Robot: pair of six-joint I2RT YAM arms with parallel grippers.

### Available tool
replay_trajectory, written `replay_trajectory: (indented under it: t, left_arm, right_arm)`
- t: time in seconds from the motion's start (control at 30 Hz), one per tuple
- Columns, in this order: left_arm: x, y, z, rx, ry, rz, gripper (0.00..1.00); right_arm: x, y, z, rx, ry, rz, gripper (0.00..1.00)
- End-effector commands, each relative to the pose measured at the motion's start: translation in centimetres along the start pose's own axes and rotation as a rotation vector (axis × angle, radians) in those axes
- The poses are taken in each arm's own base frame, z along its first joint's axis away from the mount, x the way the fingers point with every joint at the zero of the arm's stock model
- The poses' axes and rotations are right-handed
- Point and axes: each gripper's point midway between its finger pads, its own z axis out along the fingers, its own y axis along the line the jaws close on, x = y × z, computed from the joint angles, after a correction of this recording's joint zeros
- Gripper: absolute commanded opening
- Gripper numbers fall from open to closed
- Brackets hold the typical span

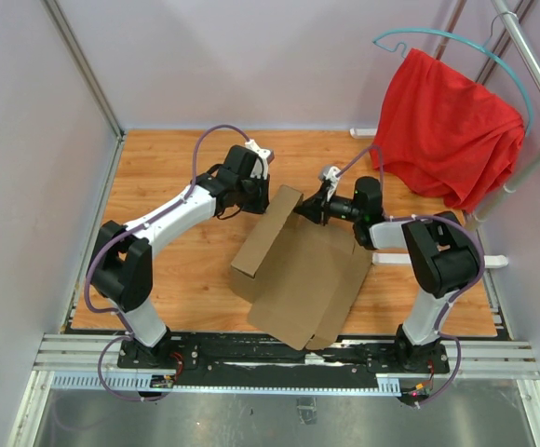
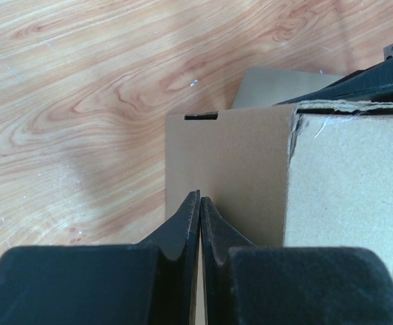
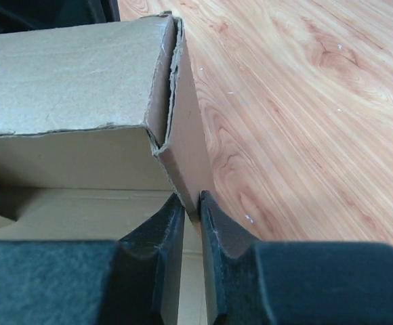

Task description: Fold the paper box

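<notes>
The paper box lay mid-table on the wooden table, between the two arms, most of it still a flat brown sheet spread toward the near edge. One long panel along its left side was raised into a slanting wall. The left arm reached in from the left, and the left jaws were shut against the outer face of that raised wall; its dark fingers met with nothing between them. The right arm came from the opposite side, and the right jaws stood narrow around an upright corner flap, the torn-edged cardboard running down between its fingers. From the right wrist, a second folded panel leaned against the clamped flap and left the box's interior showing below it. From the left wrist, a pale end flap filled the right of the view and covered what lay behind. Bare wood grain showed on the far side of the box. Well apart, past the table's far right corner, a red cloth hung from a teal hanger on a metal rack pole, touching neither arm nor cardboard. Lilac walls closed the table in, and an aluminium rail carried both arm bases at the near edge, where the sheet's lowest corner overlapped it.
</notes>
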Motion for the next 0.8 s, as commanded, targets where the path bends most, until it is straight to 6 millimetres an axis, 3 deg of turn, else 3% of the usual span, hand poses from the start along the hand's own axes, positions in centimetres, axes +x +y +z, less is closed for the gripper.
replay_trajectory:
  t: [0.0,0.2,0.47,0.6,0.7,0.77]
  left_arm:
    - [-0.5,-0.6,0.0,0.008,-0.003,0.025,0.07]
    - [-0.4,-0.5,0.1,0.004,0.002,0.023,0.07]
    - [-0.4,-0.3,0.1,-0.007,0.002,0.023,0.07]
    - [-0.4,-0.3,0.1,-0.009,0.001,0.024,0.07]
    - [-0.4,-0.2,0.1,-0.012,0.001,0.024,0.07]
    - [-0.4,-0.2,0.1,-0.013,-0.001,0.025,0.07]
  right_arm:
    - [-1.4,-0.1,1.1,0.044,-0.006,-0.079,0.13]
    - [-0.5,0.4,2.2,0.131,0.027,-0.118,0.01]
    - [0.1,-0.6,1.4,0.391,0.085,-0.124,0.01]
    - [0.5,-0.3,1.3,0.432,0.095,-0.155,0.01]
    - [0.8,0.4,1.9,0.378,0.088,-0.164,0.08]
    - [1.1,1.0,2.3,0.331,0.088,-0.175,0.2]
